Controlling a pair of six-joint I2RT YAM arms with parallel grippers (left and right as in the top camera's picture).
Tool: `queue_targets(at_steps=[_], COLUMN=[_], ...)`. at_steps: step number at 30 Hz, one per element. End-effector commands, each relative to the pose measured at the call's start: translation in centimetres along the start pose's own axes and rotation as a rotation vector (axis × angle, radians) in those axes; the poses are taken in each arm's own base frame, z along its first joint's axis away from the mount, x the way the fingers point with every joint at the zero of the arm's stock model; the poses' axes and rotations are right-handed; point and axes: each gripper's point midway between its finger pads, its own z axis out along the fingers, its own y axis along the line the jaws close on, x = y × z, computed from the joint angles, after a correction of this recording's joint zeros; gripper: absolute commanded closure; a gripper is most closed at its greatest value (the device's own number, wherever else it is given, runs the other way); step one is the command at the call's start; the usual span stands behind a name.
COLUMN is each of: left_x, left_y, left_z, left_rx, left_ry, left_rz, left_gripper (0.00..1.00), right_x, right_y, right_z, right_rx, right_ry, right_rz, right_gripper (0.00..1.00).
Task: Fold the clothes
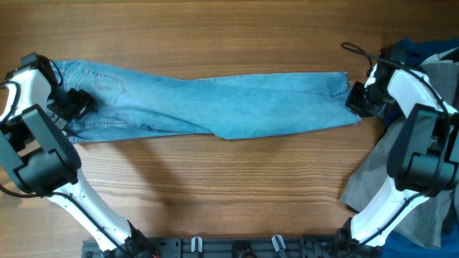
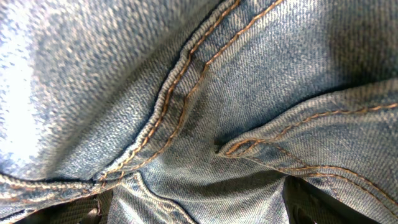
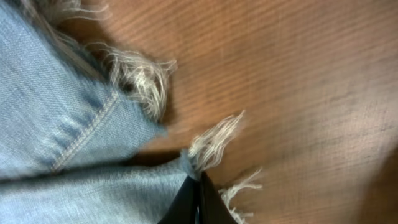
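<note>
The jeans are being pinched at the frayed hem by the fully closed right gripper. The left gripper is being held wide open against the waist.

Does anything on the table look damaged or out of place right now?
The hem of the jeans is frayed, loose pale threads trailing onto the table. A grey garment lies crumpled at the right edge.

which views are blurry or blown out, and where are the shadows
Overhead: sharp, evenly lit, soft shadows on the table. Left wrist: jeans fill it, washed-out glare at left, stitching crisp. Right wrist: soft focus, frayed hem and wood grain smeared.
</note>
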Motion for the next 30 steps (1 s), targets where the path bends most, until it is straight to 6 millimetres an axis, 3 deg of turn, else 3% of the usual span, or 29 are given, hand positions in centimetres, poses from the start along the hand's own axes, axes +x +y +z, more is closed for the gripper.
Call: queue_targets(at_steps=[1,9,13,24,30], left_x=[-0.3,-0.3,-0.2,-0.1,-0.2], left_y=[0.8,0.7,0.6,0.6,0.6], left_z=[3.2,3.2,3.2,3.2,3.2], left_rx=[-0.025,-0.023,-0.015,-0.016,-0.016], left_ry=[0.033,0.034,0.037,0.04,0.04], left_rz=[-0.006,-0.006,-0.006,-0.006,-0.006], left_gripper=[0.11,0.11,0.11,0.12,0.11], right_x=[-1.0,-3.6,-4.3,-6.9,-5.3], right_y=[0.3,1.5,1.9,2.5,2.2], right_z=[-3.7,-13.9,-16.8,-16.5,-14.9], right_rx=[-0.003,-0.046,-0.067,-0.093,-0.077], right_ry=[-0.037,-0.249,-0.349,-0.424,-0.329], right_rz=[0.009,-0.006,-0.013,-0.02,-0.016], right_gripper=[0.96,0.96,0.96,0.96,0.96])
